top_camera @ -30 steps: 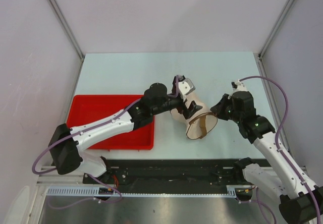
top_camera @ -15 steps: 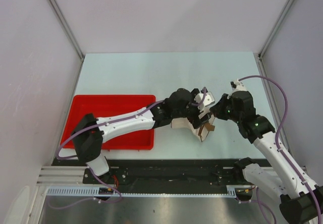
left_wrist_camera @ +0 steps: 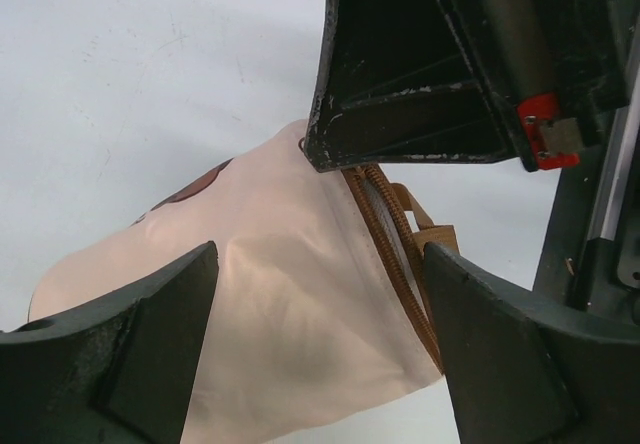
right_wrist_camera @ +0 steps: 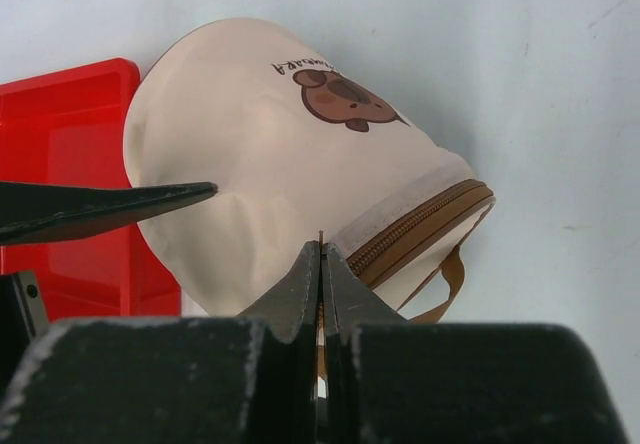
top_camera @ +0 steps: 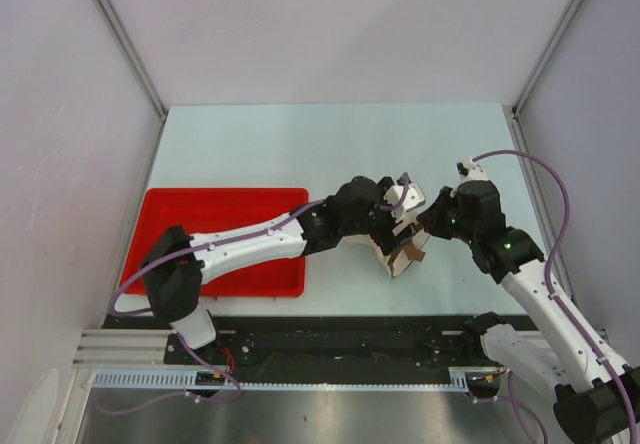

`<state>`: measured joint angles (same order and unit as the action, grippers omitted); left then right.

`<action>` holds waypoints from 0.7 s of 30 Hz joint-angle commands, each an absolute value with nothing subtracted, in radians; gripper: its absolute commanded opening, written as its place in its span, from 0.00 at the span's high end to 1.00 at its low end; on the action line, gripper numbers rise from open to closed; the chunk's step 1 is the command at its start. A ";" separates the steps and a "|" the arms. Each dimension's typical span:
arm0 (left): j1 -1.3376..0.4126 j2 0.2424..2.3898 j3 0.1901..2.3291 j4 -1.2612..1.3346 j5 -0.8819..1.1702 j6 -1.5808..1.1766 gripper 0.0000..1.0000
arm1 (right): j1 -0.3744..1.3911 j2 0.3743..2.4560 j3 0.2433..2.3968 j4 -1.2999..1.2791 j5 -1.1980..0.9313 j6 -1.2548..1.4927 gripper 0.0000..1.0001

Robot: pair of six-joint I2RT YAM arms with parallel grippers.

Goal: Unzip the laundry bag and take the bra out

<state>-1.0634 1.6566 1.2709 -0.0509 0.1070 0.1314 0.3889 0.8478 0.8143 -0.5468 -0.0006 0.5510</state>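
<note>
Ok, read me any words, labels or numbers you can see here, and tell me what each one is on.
Small brown lettering on the cream drum-shaped fabric laundry bag, beside its brown bear drawing: upside down in the right wrist view and too small to read.
No other text shows, none on the flat red plastic tray either.

Even, diffuse light fell from overhead, leaving the pale table (top_camera: 300, 144) bright, with only faint, soft shadows under the arms. In the left wrist view the fingers (left_wrist_camera: 120, 364) of the left gripper (left_wrist_camera: 320, 264) were dark and slightly soft, and the laundry bag (left_wrist_camera: 270, 314) took a warm pinkish cast. The right gripper (right_wrist_camera: 320, 249) was blurred close up, and the red tray (right_wrist_camera: 70, 114) showed a pale sheen.
</note>
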 commanded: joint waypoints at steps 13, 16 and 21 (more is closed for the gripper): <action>-1.203 1.726 1.348 -0.083 -0.204 -0.041 0.18 | 0.390 0.842 0.864 -0.531 0.015 0.586 1.00; -1.203 1.756 1.348 -0.052 -0.275 -0.040 0.32 | 0.388 0.833 0.865 -0.538 0.018 0.586 1.00; -1.203 1.746 1.351 -0.026 -0.328 -0.028 1.00 | 0.330 0.841 0.862 -0.572 0.034 0.589 1.00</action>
